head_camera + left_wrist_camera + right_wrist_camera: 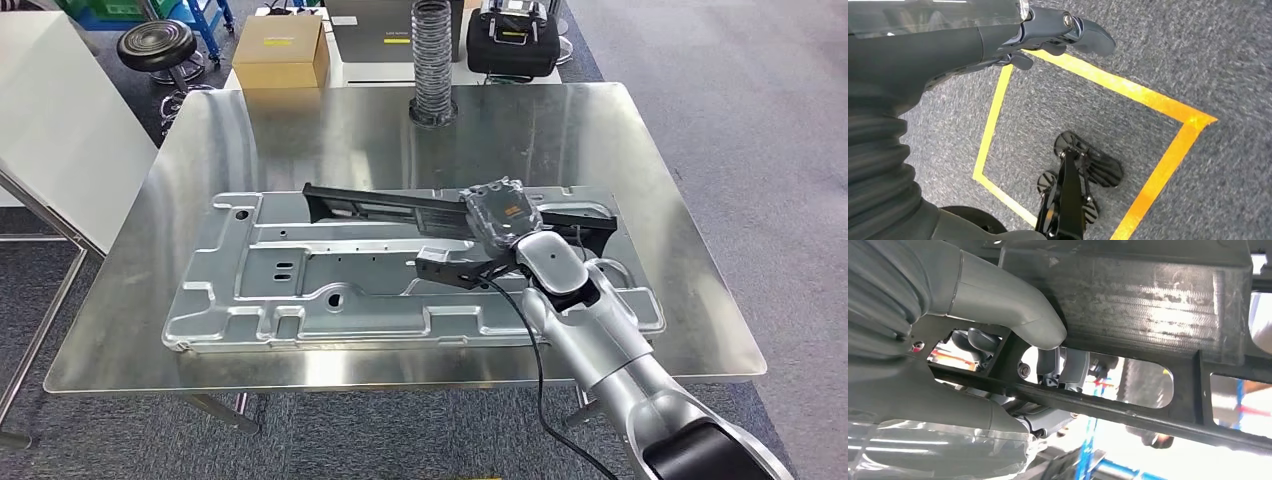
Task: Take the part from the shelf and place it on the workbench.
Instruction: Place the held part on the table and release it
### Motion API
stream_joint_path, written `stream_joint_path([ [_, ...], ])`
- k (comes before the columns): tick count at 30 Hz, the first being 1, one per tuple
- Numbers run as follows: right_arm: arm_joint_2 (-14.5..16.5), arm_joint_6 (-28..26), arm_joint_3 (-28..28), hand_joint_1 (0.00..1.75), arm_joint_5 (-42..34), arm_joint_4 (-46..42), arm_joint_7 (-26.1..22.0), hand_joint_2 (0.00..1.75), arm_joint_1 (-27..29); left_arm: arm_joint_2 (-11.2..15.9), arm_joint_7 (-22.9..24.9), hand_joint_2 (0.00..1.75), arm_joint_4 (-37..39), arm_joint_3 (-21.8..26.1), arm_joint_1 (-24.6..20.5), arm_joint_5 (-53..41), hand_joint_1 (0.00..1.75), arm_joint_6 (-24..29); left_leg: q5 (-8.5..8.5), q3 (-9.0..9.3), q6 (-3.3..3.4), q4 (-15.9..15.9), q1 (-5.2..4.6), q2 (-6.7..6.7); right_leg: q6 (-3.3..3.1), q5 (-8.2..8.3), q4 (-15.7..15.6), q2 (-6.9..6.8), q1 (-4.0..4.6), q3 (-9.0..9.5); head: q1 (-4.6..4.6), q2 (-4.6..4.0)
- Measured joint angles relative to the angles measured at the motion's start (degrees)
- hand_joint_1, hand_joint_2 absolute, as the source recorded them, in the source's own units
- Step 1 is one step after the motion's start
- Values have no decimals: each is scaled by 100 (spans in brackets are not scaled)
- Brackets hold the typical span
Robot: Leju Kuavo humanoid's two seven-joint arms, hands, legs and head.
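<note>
A humanoid robot looks down on a shiny metal workbench [660,200] that carries a large stamped sheet-metal panel [300,290]. The robot's right hand [500,215] reaches in from the lower right and grasps a long black plastic part [380,203], a slotted frame-like bar that stretches across the far edge of the panel. The right wrist view shows the thick grey thumb [1018,310] pressed against the part's flat face while darker fingers [1063,367] wrap behind it, seen through its openings, so the grip is firm. Whether the part touches the panel or hangs just above it cannot be told. The left hand [1058,30] hangs at the robot's side over grey carpet marked with yellow tape [1128,90], fingers loosely curled and holding nothing. At the bench's far edge stands a coiled grey hose [433,60], with a cardboard box [281,52] beyond it. The step in hand appears to be the placing itself: the part is already over the bench. The next move likely calls for settling the bar flat, then opening the fingers and drawing them away without dragging the part along.
</note>
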Motion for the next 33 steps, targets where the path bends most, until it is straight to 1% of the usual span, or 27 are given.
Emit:
stream_joint_path([
  [1,93,5,84,175,37,164,26,175,-50,-3,1,175,0,4,0,-15,0,-9,-123,-92,-21,212,1,4,-32,13,-29,-3,-13,22,-5,0],
  [3,271,-8,242,175,121,455,91,175,-141,-2,-3,175,0,14,0,-40,0,-23,-489,-474,-52,1011,8,9,-75,8,-37,-7,-2,42,-11,0],
  [4,350,-20,309,175,160,582,123,175,-182,-1,-4,175,0,17,3,-51,0,-31,-612,-670,-66,1391,9,10,-86,0,-34,-6,5,51,-10,-1],
  [5,432,-40,376,175,197,713,151,175,-224,-1,-6,175,0,19,9,-65,0,-39,-651,-805,-77,1632,9,10,-95,-10,-31,-3,11,62,-10,-1],
  [6,507,-63,434,175,226,834,175,175,-268,-1,-7,175,0,20,16,-80,0,-45,-566,-817,-80,1616,9,11,-98,-20,-26,4,15,74,-10,-1],
  [7,576,-94,486,175,247,947,193,175,-312,0,-8,175,0,21,22,-95,0,-51,-389,-707,-76,1359,10,13,-96,-32,-16,13,16,88,-10,-1],
  [8,636,-127,534,175,265,1045,206,175,-354,2,-10,175,0,22,23,-110,0,-55,-167,-493,-65,918,10,17,-85,-49,-1,22,16,101,-11,-1],
  [9,690,-162,573,175,283,1132,220,175,-388,4,-12,175,0,23,16,-126,0,-61,-3,-276,-42,484,7,22,-67,-68,20,28,23,109,-11,-1],
  [10,731,-197,605,175,299,1212,234,175,-412,5,-18,175,0,23,6,-141,0,-72,107,-108,-13,147,0,24,-42,-90,40,35,32,110,-8,-1],
  [11,767,-237,632,175,315,1287,241,175,-426,5,-27,175,0,22,-4,-160,0,-90,151,-12,16,-48,-8,24,-13,-106,56,38,42,107,-5,-1],
  [13,826,-339,678,175,338,1409,239,175,-434,4,-54,175,0,22,-12,-202,0,-136,156,-7,73,-97,-21,16,43,-117,62,42,52,97,-2,-1],
  [15,874,-438,718,175,346,1495,223,175,-443,1,-85,175,0,22,-8,-234,0,-168,181,-9,131,-117,-1,18,104,-161,126,35,45,67,-4,0],
  [16,887,-472,730,175,346,1529,216,175,-451,-2,-99,175,0,22,-8,-243,0,-179,194,-8,158,-131,10,20,137,-260,273,29,40,-2,4,0],
  [17,898,-501,740,175,346,1565,211,175,-461,-4,-113,175,0,21,-10,-248,0,-186,204,-10,176,-141,21,21,167,-418,543,23,28,-131,13,0],
  [18,903,-531,750,175,346,1604,203,175,-469,-4,-131,175,0,21,-10,-254,0,-196,205,-17,184,-140,20,21,190,-610,913,17,18,-313,22,0],
  [19,909,-572,762,131,346,1651,188,131,-474,-4,-164,175,0,21,-5,-266,0,-207,205,-24,189,-138,19,21,204,-778,1316,14,8,-518,30,0],
  [20,916,-618,776,87,346,1701,171,87,-474,-4,-210,175,0,21,1,-282,0,-219,204,-27,190,-136,17,22,210,-864,1619,11,2,-678,30,0],
  [21,926,-667,795,44,346,1755,148,44,-473,-4,-271,175,0,21,7,-300,0,-235,202,-28,191,-134,16,22,206,-833,1722,9,0,-745,31,0],
  [22,941,-713,812,0,345,1808,128,0,-472,-4,-331,175,0,21,8,-316,0,-251,200,-24,190,-133,13,20,189,-696,1584,8,2,-696,32,0],
  [24,977,-790,839,0,334,1905,96,0,-476,-14,-424,175,0,21,3,-342,0,-280,200,-17,185,-133,5,14,111,-297,785,5,22,-330,31,0],
  [25,999,-836,849,0,325,1951,79,0,-480,-25,-450,175,0,21,2,-351,0,-294,197,-16,170,-132,-5,8,68,-156,407,0,39,-157,28,0],
  [26,1018,-881,857,0,315,1995,64,0,-484,-36,-468,175,0,21,4,-363,0,-310,195,-19,147,-130,-7,6,33,-80,157,-5,61,-44,34,0],
  [28,1049,-945,869,0,290,2076,44,0,-487,-48,-478,175,0,21,11,-397,0,-343,196,-19,79,-140,-3,3,-8,-49,33,-11,92,-2,48,0],
  [30,1061,-955,873,0,262,2130,41,0,-477,-49,-477,87,0,14,14,-455,0,-375,169,-34,21,-113,0,7,-41,4,-37,-10,64,29,56,-1],
  [31,1063,-954,874,0,251,2147,41,0,-470,-50,-474,44,0,8,15,-484,0,-390,86,-84,-4,3,-2,10,-62,30,-79,-14,45,52,52,-1],
  [32,1064,-953,874,0,238,2160,40,0,-460,-49,-469,0,0,2,16,-507,0,-403,-60,-191,-26,244,-2,13,-77,51,-113,-17,28,71,48,-1],
  [33,1064,-952,873,0,223,2175,32,0,-443,-46,-461,0,0,-3,18,-523,0,-411,-253,-348,-47,599,4,16,-91,52,-123,-21,31,78,48,-1],
])
